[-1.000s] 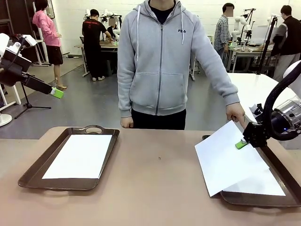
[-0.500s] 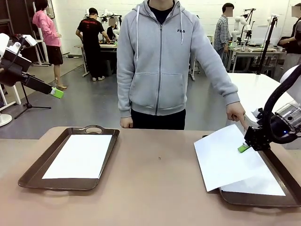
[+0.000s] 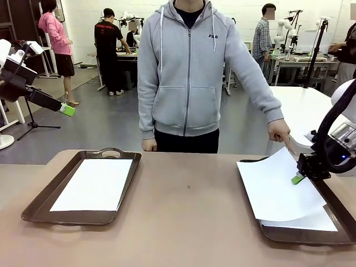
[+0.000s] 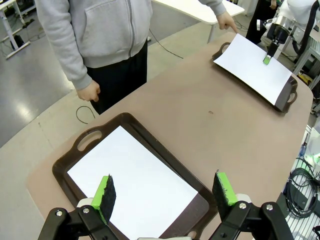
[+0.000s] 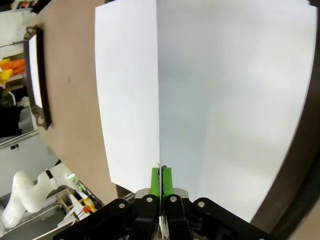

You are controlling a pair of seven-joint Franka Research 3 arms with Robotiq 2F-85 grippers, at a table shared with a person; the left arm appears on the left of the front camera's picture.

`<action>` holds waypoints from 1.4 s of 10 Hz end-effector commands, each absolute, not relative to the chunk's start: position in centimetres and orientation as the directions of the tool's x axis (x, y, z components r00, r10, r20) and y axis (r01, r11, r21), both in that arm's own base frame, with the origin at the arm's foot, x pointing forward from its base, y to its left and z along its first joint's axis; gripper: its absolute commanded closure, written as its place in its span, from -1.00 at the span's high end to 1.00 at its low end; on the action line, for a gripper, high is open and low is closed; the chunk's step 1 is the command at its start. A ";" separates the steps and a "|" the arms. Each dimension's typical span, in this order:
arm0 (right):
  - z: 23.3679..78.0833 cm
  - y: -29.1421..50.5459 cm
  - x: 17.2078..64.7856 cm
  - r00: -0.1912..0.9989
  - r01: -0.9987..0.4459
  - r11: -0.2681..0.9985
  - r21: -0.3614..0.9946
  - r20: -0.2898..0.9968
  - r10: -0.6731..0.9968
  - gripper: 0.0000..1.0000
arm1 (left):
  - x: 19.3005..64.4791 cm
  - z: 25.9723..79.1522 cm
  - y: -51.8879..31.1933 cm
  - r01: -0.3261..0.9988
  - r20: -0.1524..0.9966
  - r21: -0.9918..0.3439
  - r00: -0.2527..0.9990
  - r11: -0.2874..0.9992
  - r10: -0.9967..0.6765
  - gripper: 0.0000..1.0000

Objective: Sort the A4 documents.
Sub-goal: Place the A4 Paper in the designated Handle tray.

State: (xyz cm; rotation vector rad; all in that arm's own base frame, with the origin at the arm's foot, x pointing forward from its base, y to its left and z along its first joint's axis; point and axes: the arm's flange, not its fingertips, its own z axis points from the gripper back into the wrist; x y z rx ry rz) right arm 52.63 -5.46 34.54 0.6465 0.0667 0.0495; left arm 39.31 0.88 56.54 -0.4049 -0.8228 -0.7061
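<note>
Right end effector (image 3: 298, 178) pinches a sheet (image 3: 278, 189) over the right tray (image 3: 339, 214) — another lies inside.

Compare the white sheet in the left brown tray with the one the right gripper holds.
The white A4 sheet in the left brown tray lies flat, untouched. The white A4 sheet on the right is pinched by the shut right gripper, bowed, overhanging the right brown tray. Both look blank.

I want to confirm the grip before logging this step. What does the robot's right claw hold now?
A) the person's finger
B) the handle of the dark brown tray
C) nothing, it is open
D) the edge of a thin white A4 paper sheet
D: the right claw is shut on the edge of the curved thin white A4 paper sheet, above the dark brown tray.
</note>
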 end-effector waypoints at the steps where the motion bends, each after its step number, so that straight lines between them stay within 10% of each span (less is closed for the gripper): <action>1: 34.7 -5.9 51.8 0.997 0.011 0.843 0.538 -0.068 0.031 -0.98 | 39.3 56.4 0.9 0.702 0.783 -0.053 0.471 0.710 -0.407 1.00; 14: 32.8 -6.3 52.7 0.997 0.028 0.915 0.402 -0.071 0.000 -0.98 | 39.3 56.4 0.9 0.702 0.783 -0.053 0.471 0.710 -0.407 1.00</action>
